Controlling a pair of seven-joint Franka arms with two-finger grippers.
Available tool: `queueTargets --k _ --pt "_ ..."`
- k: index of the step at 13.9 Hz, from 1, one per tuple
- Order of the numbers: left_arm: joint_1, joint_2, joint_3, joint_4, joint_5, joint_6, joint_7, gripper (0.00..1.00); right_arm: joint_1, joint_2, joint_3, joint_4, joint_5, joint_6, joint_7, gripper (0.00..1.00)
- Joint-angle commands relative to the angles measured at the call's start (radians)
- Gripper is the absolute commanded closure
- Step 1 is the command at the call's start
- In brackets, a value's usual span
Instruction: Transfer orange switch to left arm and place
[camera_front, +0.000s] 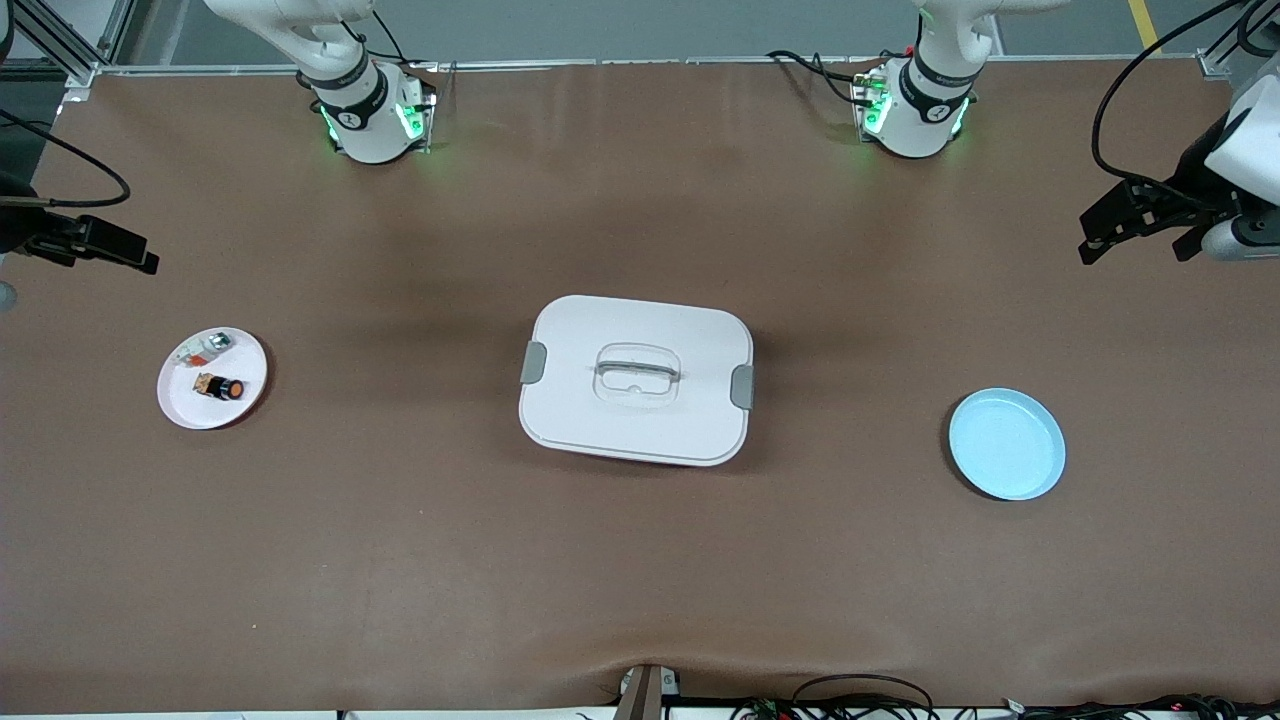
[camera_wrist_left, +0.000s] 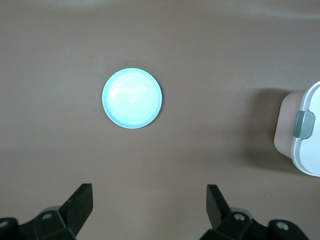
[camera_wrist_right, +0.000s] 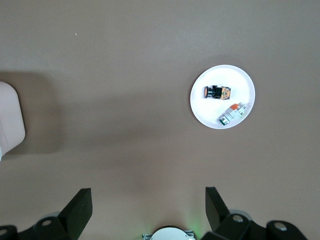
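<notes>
The orange switch lies on its side on a small white plate toward the right arm's end of the table. The white box with grey latches sits shut in the middle of the table, its edge showing in both wrist views. My right gripper hangs open and empty high over the table's end near the white plate. At the other end my left gripper hangs open and empty high over bare table near the blue plate.
A clear-white part with red and green bits shares the white plate. An empty light-blue plate lies toward the left arm's end. The two arm bases stand farthest from the front camera.
</notes>
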Motion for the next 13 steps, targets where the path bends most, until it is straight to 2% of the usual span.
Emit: queueTargets --k 1,13 --pt "-0.002 0.010 0.002 0.029 -0.013 -0.025 0.018 0.00 -0.001 -0.003 0.003 0.005 -0.007 0.010 0.047 0.00" --pt "-0.003 0.012 0.002 0.029 -0.013 -0.025 0.016 0.00 -0.001 -0.005 0.003 0.009 -0.001 0.039 0.071 0.00"
